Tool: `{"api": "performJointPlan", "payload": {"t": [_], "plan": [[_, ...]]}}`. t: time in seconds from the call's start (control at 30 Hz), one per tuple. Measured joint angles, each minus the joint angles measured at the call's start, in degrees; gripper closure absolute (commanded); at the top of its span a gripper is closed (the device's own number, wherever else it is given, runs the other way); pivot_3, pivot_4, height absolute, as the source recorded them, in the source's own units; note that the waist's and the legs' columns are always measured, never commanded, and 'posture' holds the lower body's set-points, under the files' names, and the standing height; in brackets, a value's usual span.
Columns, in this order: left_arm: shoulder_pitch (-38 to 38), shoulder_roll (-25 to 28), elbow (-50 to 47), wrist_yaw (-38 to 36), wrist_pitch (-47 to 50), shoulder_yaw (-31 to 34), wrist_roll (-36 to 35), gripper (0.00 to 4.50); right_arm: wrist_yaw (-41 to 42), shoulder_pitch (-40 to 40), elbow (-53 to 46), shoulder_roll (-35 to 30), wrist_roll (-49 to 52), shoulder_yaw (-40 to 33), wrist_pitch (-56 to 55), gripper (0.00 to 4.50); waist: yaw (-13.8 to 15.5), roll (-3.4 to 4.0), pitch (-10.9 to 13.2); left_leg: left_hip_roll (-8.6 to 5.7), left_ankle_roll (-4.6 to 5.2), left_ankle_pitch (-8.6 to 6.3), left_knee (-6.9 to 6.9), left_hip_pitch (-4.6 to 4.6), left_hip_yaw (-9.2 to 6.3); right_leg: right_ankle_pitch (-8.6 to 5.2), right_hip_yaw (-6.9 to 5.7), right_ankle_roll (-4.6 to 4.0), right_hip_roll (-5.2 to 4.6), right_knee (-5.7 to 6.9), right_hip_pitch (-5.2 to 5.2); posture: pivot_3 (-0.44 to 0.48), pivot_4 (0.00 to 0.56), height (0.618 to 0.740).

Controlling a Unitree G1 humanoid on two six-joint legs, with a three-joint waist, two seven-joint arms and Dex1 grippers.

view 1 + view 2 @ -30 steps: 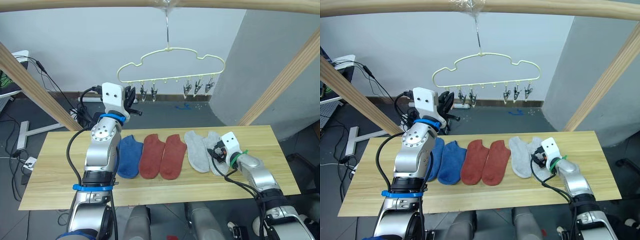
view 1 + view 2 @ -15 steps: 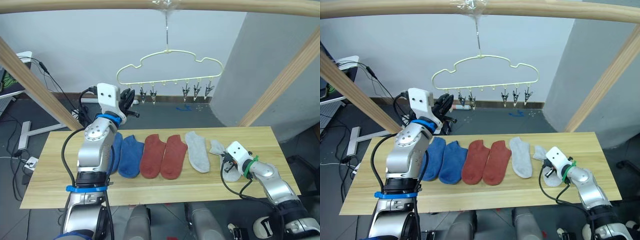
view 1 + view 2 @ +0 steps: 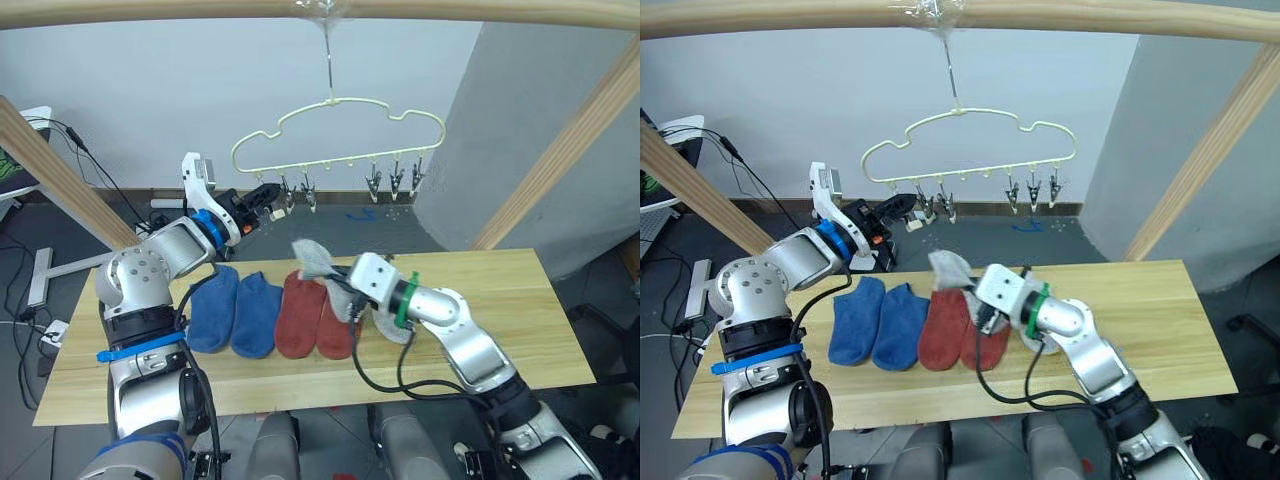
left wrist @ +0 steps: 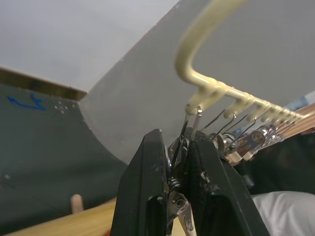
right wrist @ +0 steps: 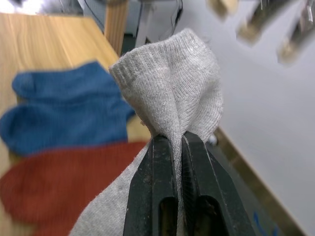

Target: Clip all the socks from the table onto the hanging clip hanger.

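Note:
The pale yellow clip hanger (image 3: 340,122) hangs by its hook from the top pole, with a row of small metal clips (image 3: 395,180) under it. My left gripper (image 3: 264,192) is shut on the leftmost clip (image 4: 178,164). My right gripper (image 3: 330,272) is shut on a light grey sock (image 3: 312,254), held up above the table (image 3: 520,300) and below the clips. Two blue socks (image 3: 235,310) and two rust red socks (image 3: 300,315) lie flat side by side. Another grey sock (image 3: 392,328) lies partly hidden under my right arm.
A round wooden pole frame surrounds the table: a top bar (image 3: 150,10) and slanted poles at the left (image 3: 55,165) and right (image 3: 560,150). Cables (image 3: 30,310) lie on the floor to the left. The table's right third is bare wood.
My right gripper closed on a grey sock at the table's right, lifted it and carried it left to over the red socks. My left arm swung out to the left, its gripper staying at the leftmost clip.

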Motion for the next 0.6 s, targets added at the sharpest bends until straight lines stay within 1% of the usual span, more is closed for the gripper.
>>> {"api": "performJointPlan", "payload": {"t": [0.17,0.3,0.6], "plan": [[0.0,-0.5,-0.5,2.1,2.6,0.9,-3.3,4.26,-2.8,-0.5,3.5,2.9,-2.3,1.2,0.0,4.46,0.7,0.0,0.0,-0.01,-0.02,0.0,-0.01,-0.04,0.0,0.11,-0.01,-0.18,-0.03,-0.02,-0.02,0.001,0.237,0.74],[0.1,-1.7,-0.8,4.1,4.6,1.8,-6.4,4.26,-4.7,-1.5,3.6,3.2,-3.5,1.0,-0.2,4.46,1.0,0.0,0.0,-0.01,-0.06,0.03,-0.01,-0.03,0.0,0.08,-0.02,-0.14,-0.02,0.01,-0.04,0.002,0.238,0.74],[1.0,-1.1,-2.0,4.6,5.9,1.5,-8.2,4.26,-5.4,-2.7,2.9,4.0,-4.7,1.0,0.0,4.46,1.1,0.0,0.0,-0.01,-0.07,0.03,-0.01,-0.04,0.0,0.09,-0.03,-0.15,-0.02,0.01,-0.05,-0.012,0.241,0.74]]}}
